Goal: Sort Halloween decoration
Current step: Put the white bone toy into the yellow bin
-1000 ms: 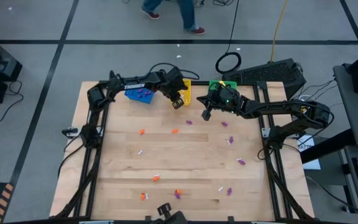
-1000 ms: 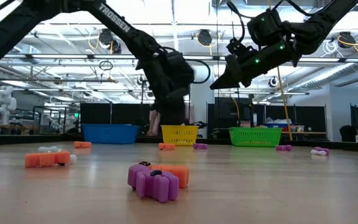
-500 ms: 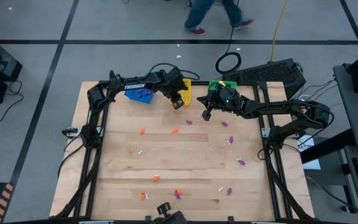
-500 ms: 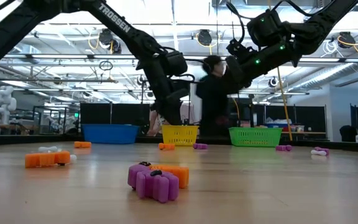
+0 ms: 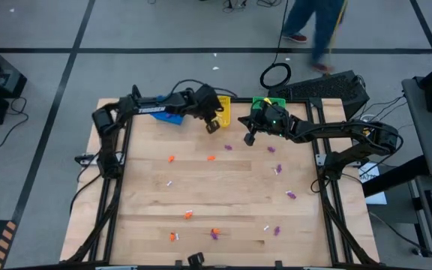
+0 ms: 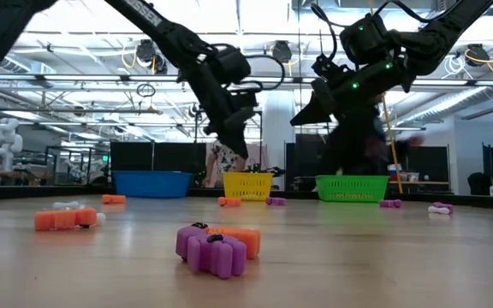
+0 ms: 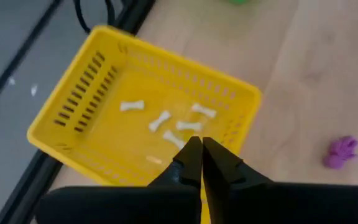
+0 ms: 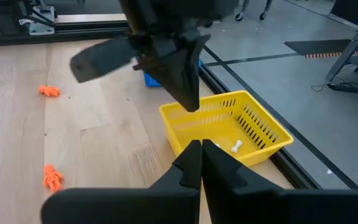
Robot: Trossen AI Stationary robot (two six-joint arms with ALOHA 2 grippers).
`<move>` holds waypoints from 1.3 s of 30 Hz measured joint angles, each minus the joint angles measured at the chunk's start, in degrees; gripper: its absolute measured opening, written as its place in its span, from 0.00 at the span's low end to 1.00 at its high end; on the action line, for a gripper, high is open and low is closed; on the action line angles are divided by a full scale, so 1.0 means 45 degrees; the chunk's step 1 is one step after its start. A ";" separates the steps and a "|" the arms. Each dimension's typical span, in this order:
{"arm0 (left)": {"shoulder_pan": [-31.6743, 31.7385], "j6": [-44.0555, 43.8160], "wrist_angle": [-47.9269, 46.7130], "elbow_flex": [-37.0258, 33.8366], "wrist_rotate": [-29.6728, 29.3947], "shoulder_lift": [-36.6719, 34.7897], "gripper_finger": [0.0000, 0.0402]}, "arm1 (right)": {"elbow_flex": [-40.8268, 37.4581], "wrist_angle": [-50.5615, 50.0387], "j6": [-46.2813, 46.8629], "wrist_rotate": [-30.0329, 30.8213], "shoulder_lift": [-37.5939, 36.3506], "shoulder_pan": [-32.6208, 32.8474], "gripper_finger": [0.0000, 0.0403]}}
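Above the pale wood-plank bench [image 5: 223, 191], a dark arm lettered "TROSSEN" holds the left gripper [image 5: 211, 125], fingers together, over the slatted yellow plastic basket [image 7: 104, 93] of white bone-shaped trinkets [image 7: 160, 120] at the far edge. The right gripper [image 5: 250, 138], also closed, hangs beside it. Orange and purple trinkets [image 5: 229, 148] dot the bench.

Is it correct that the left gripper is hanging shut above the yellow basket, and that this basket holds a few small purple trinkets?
Not quite. The left gripper does hang shut above the yellow basket, but the trinkets inside are white, not purple, as the left wrist view shows.
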 joint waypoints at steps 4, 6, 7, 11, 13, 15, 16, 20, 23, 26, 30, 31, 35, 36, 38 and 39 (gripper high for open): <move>-0.0625 0.0000 0.0997 -0.1460 -0.0067 -0.1332 0.00 | 0.0000 -0.0010 -0.0001 0.0000 0.0000 0.0000 0.00; -0.1071 0.0069 0.1026 -0.2285 -0.0058 -0.2065 0.00 | 0.0000 0.0005 -0.0001 0.0000 0.0000 -0.0005 0.00; -0.1294 0.0069 0.1236 -0.2667 -0.0058 -0.2406 0.00 | 0.0000 0.0000 -0.0001 0.0000 0.0000 0.0000 0.00; -0.2385 -0.0034 0.1461 -0.4161 -0.0058 -0.3717 0.00 | 0.0000 0.0030 0.0004 0.0000 -0.0005 0.0000 0.00; -0.3024 -0.0104 0.1372 -0.4895 -0.0064 -0.4325 0.00 | 0.0000 0.0029 0.0022 0.0000 -0.0002 0.0000 0.00; -0.3742 -0.0401 0.1356 -0.5461 -0.0218 -0.4721 0.00 | 0.0000 0.0026 0.0030 0.0000 -0.0003 0.0000 0.00; -0.4081 -0.0498 0.1347 -0.5795 -0.0320 -0.4964 0.00 | 0.0000 0.0019 0.0031 0.0000 -0.0005 0.0000 0.00; -0.5345 -0.1040 0.0948 -0.6741 -0.0751 -0.5635 0.00 | 0.0000 0.0015 0.0033 -0.0005 0.0000 0.0000 0.00; -0.6020 -0.2121 0.0097 -0.7010 -0.1170 -0.5803 0.00 | 0.0000 0.0010 0.0038 -0.0005 -0.0005 0.0000 0.00; -0.6503 -0.3542 -0.1073 -0.7100 -0.1912 -0.5913 0.00 | 0.0000 0.0028 0.0038 -0.0005 -0.0005 0.0000 0.00; -0.6725 -0.5229 -0.2392 -0.7081 -0.3401 -0.5889 0.00 | 0.0000 0.0025 0.0043 -0.0009 -0.0005 0.0000 0.00; -0.6722 -0.5488 -0.2624 -0.7081 -0.3693 -0.5889 0.00 | 0.0000 0.0011 0.0043 -0.0005 -0.0005 0.0000 0.00; -0.6686 -0.6347 -0.3580 -0.7081 -0.4268 -0.5889 0.00 | 0.0000 0.0002 0.0130 -0.0006 -0.0005 0.0000 0.00; -0.6679 -0.6459 -0.3749 -0.7081 -0.4278 -0.5889 0.00 | 0.0000 0.0000 0.0140 -0.0010 -0.0005 0.0000 0.00; -0.6684 -0.6703 -0.4149 -0.7081 -0.4278 -0.5889 0.00 | 0.0000 0.0005 0.0140 -0.0008 -0.0005 0.0000 0.00; -0.6686 -0.6716 -0.4252 -0.7081 -0.4207 -0.5889 0.00 | 0.0000 0.0003 0.0140 -0.0008 -0.0005 0.0000 0.00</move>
